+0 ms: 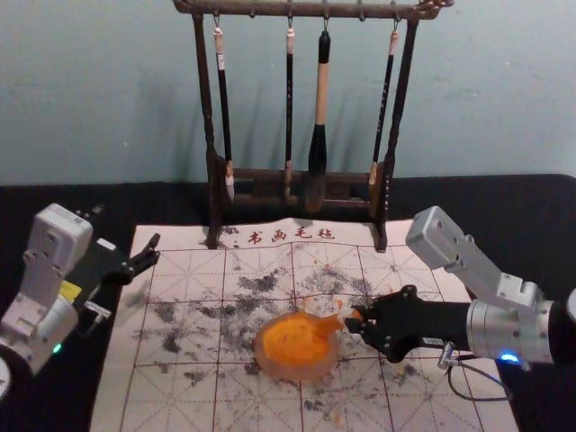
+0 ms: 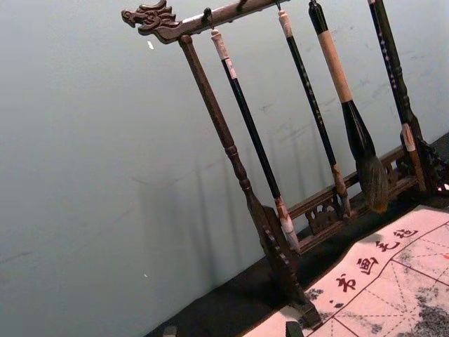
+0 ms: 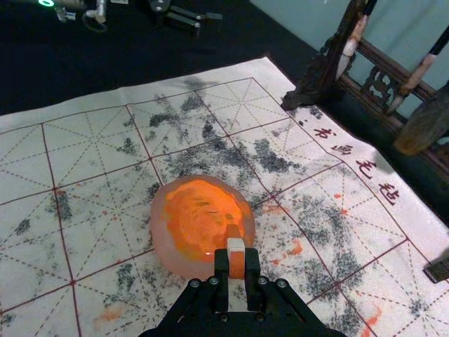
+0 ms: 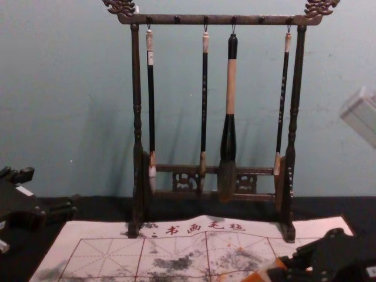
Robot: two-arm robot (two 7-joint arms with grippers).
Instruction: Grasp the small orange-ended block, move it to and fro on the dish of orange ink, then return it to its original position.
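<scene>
Counter [image 1: 526, 216], black, carries a pale mat [image 1: 180, 396] with a red grid and dark spots. Brush rack [image 1: 205, 99] stands at the mat's far edge, four brushes [image 1: 321, 90] hanging from it. The left end effector [image 1: 155, 249] is by the mat's left edge, fingers parted and empty. The right end effector [image 1: 354, 322], right of the dish [image 1: 297, 371], is closed on the orange-ended block [image 1: 329, 325], whose tilted far end is over the orange ink [image 1: 286, 338].
</scene>
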